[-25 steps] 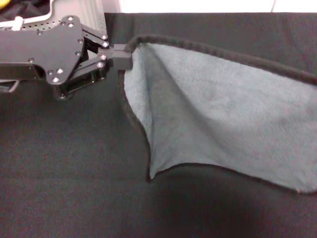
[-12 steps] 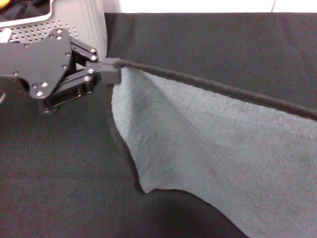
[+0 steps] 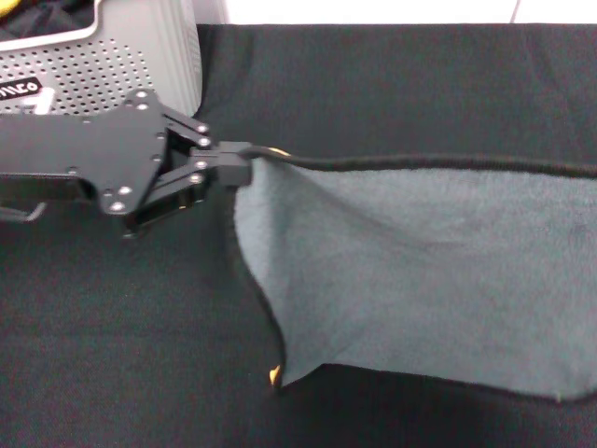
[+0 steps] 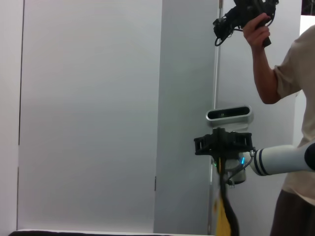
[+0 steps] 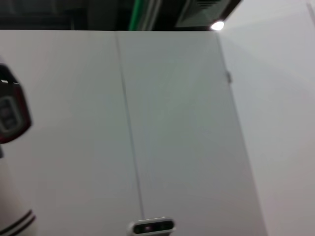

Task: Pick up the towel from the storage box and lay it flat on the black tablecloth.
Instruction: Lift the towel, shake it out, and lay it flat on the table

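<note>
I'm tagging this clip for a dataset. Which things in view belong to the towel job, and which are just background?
Job: towel, top edge clamped by the left end effector; storage box; black tablecloth.

Background: person holding a device, wall camera, white panels.

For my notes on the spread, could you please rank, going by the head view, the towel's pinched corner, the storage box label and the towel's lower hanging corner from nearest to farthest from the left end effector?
1. The towel's pinched corner, held in the left end effector.
2. The storage box label, on its wall behind the arm, to the left.
3. The lower hanging corner, below, towards the camera, over the black tablecloth.
</note>
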